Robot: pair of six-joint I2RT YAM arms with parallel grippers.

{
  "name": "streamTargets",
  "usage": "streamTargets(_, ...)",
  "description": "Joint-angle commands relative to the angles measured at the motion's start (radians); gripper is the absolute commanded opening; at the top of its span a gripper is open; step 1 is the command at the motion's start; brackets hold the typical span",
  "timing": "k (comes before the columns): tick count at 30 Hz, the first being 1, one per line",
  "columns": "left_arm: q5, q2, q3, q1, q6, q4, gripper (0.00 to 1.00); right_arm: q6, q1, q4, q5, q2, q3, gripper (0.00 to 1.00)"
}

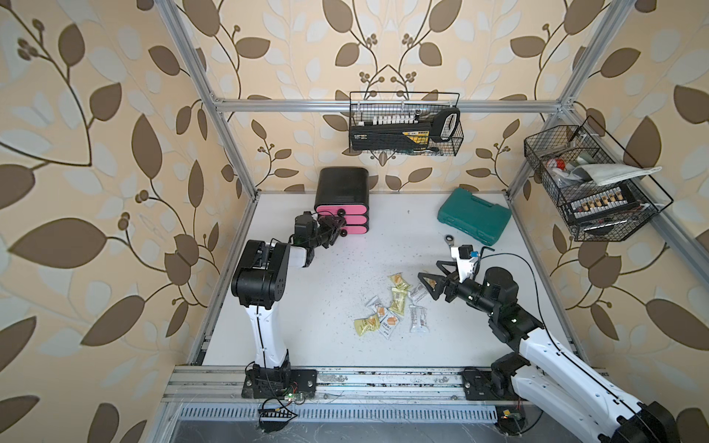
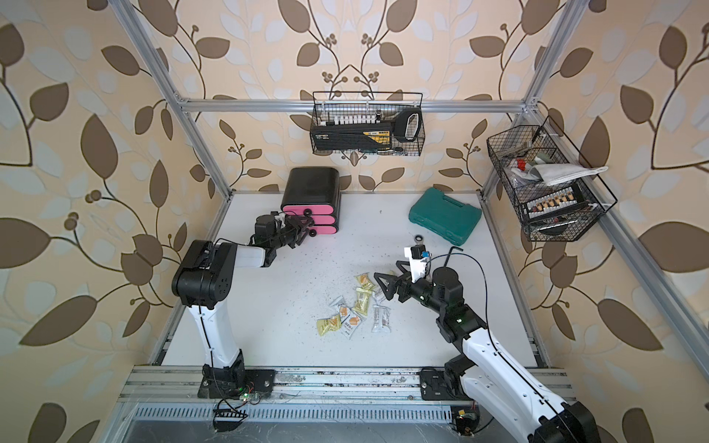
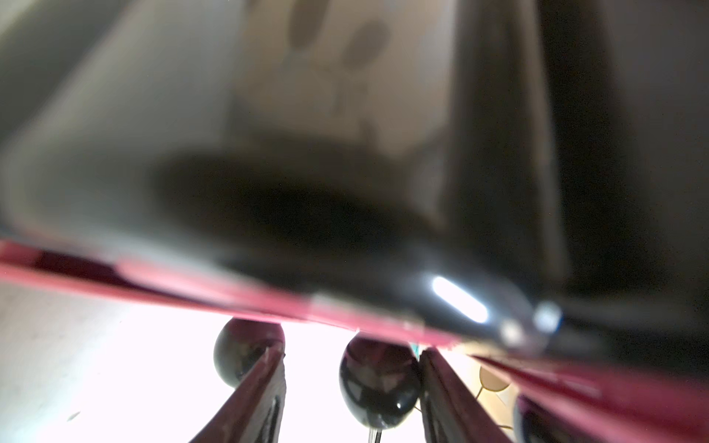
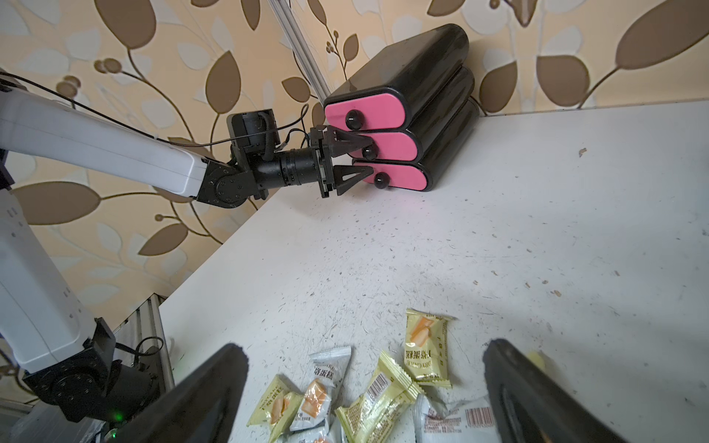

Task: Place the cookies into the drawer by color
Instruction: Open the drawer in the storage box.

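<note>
left pincer (image 4: 370, 155) is at the drawer (image 4: 403, 69), jaws parted around the middle knob (image 4: 369, 153): one finger sits between the top and middle knobs, the other between the middle and bottom ones. in the left wrist view that knob (image 3: 378, 387) has one finger just beside it and a bright gap before the other, so it is straddled, not clamped. right pincer (image 1: 429, 268) is spread wide and holds nothing. it hangs well above one edge of the cookies (image 1: 399, 301), which lie in a loose pile on the table (image 1: 307, 307), well in front of the drawer. the packets are pale yellow and silver-white, several printed with orange biscuits.

all three pink fronts of the drawer are shut, so what is inside is hidden. the teal case (image 1: 474, 220) lies closed, off to one side of the drawer. a basket (image 1: 454, 144) on the wall above the drawer holds a long black box and a row of white bits. a second basket (image 1: 537, 153), beyond the case from the drawer, holds a pale cloth and a rack of bits.

left arm rises upright from its base, bends at the elbow and runs level to the drawer front. right arm leans out and back from its base, forearm sloping down, wrist aimed toward the drawer.
</note>
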Motion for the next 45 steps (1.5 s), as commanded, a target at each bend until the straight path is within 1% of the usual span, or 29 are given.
streamTargets(1,-0.068,-0.033,0.008,-0.026,0.037,0.004,0.57,-0.010,0.006,0.011,0.009,-0.013,0.016,0.99)
streamTargets(6,-0.188,-0.068,0.014,-0.046,0.081,-0.099,0.55,-0.010,0.006,0.009,0.009,-0.018,0.016,0.99)
streamTargets(8,-0.197,-0.064,0.020,-0.046,0.081,-0.102,0.52,-0.010,0.006,0.007,0.009,-0.021,0.015,0.99)
streamTargets(11,-0.190,-0.056,0.022,-0.048,0.078,-0.083,0.44,-0.010,0.006,0.006,0.011,-0.028,0.015,0.99)
streamTargets(14,-0.195,-0.056,0.017,-0.057,0.078,-0.066,0.42,-0.009,0.006,0.004,0.011,-0.031,0.016,0.99)
streamTargets(18,-0.192,-0.049,0.023,-0.062,0.073,-0.055,0.44,-0.010,0.006,0.001,0.012,-0.033,0.016,0.99)
streamTargets(21,-0.196,-0.044,0.028,-0.062,0.066,-0.041,0.53,-0.009,0.006,0.001,0.012,-0.034,0.015,0.99)
streamTargets(23,-0.193,-0.037,0.036,-0.062,0.060,-0.032,0.54,-0.009,0.005,0.002,0.013,-0.034,0.016,0.99)
streamTargets(25,-0.191,-0.027,0.039,-0.062,0.048,-0.016,0.49,-0.010,0.005,0.002,0.012,-0.034,0.016,0.99)
streamTargets(30,-0.187,-0.009,0.033,-0.062,0.019,0.024,0.29,-0.009,0.005,-0.001,0.014,-0.037,0.016,0.99)
streamTargets(32,-0.189,-0.006,0.024,-0.062,0.011,0.037,0.25,-0.010,0.005,-0.002,0.014,-0.037,0.016,0.99)
streamTargets(40,-0.190,-0.034,-0.023,-0.063,0.012,0.066,0.20,-0.009,0.006,-0.002,0.014,-0.031,0.016,0.99)
streamTargets(45,-0.203,-0.107,-0.078,-0.072,0.034,0.060,0.17,-0.010,0.006,-0.001,0.012,-0.030,0.018,0.99)
